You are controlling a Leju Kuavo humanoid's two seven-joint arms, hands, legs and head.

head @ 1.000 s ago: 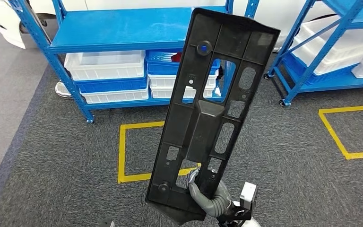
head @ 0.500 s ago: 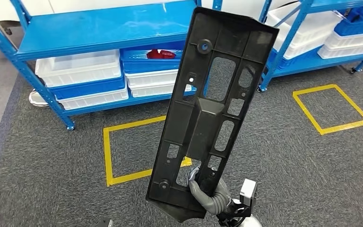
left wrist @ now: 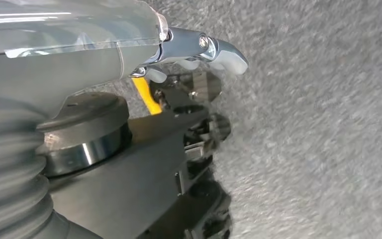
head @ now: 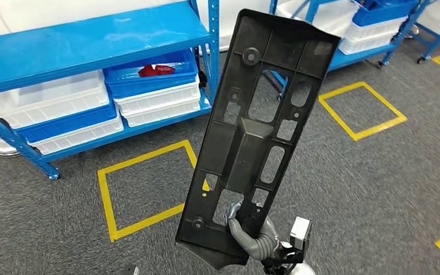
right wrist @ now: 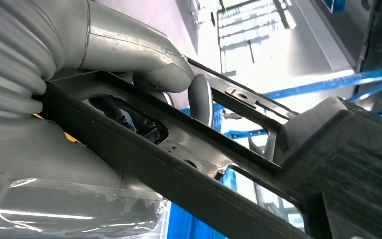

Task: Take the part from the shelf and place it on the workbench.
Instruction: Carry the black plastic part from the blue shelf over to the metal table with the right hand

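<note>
The part (head: 252, 143) is a long black plastic panel with several cut-outs, standing nearly upright in the middle of the head view. My right hand (head: 253, 238) grips its lower end, with fingers hooked through a cut-out. In the right wrist view the thumb (right wrist: 149, 59) presses on a rib of the part (right wrist: 338, 164) and a fingertip curls over its edge. My left hand (left wrist: 194, 50) hangs over grey carpet and holds nothing.
A blue shelf unit (head: 91, 40) stands at the back left with white and blue bins (head: 51, 103); one blue bin (head: 154, 71) holds a red item. A second blue shelf (head: 378, 20) stands at the back right. Yellow tape squares (head: 106, 200) (head: 361, 109) mark the grey carpet.
The whole scene has slid leftwards in the picture, so the camera has turned to the right. The part stays at the same place in view, still held by my right hand.
</note>
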